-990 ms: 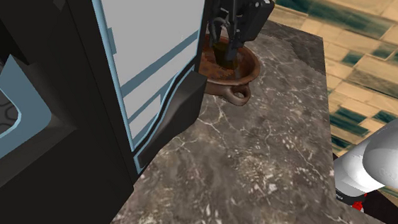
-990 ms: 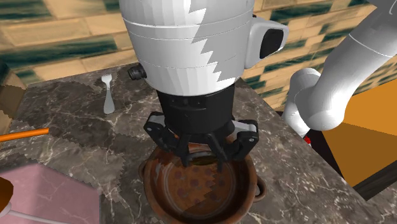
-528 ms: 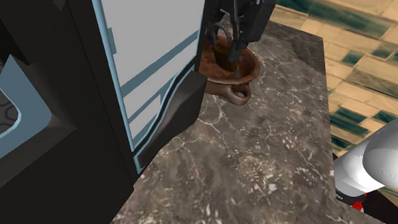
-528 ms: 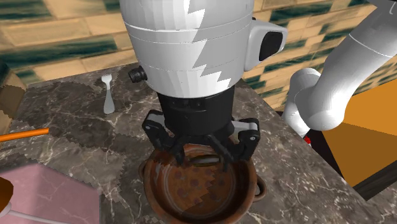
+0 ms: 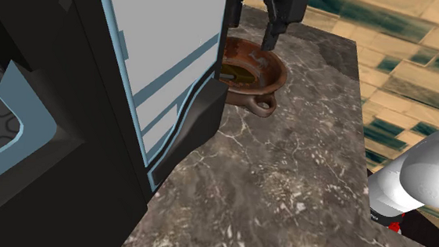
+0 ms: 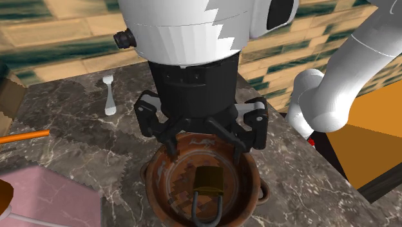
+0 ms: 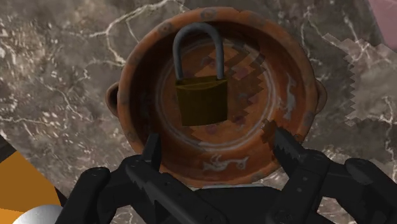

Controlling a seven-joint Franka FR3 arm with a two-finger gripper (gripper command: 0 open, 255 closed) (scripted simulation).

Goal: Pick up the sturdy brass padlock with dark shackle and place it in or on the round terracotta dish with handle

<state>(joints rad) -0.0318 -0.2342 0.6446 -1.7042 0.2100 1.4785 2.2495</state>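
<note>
A dark, white-veined tabletop (image 5: 284, 185) is stretching under everything, with tan and green tiles showing beyond it. The round reddish-brown dish (image 6: 248, 193) is sitting on it, and the brass-coloured padlock (image 6: 209, 182) is lying flat inside the dish, on the patterned bottom.

In the second exterior view the padlock's long axis is running up and down the frame: the square body is lying nearer the pincer (image 6: 206, 148) and the dark shackle (image 6: 206, 209) is pointing toward the lower edge. In the wrist view the shackle is likewise pointing away from the fingers, reaching close to the far wall of the dish.

The pincer is hanging released above the dish, its fingers (image 7: 153, 149) standing wide apart (nothing is touching them), one over each side of the rim.

The shoulder view is giving the height: the black fingers are hovering clear of the rim near the upper middle of the frame, and the dish's small loop handle (image 5: 264, 104) is facing the camera, while a tall black and pale-blue appliance (image 5: 151, 68) is hiding the dish's left part. The second exterior view is adding a white fork (image 6: 109, 97) at upper left and a pink cloth (image 6: 45, 200) at lower left.
</note>
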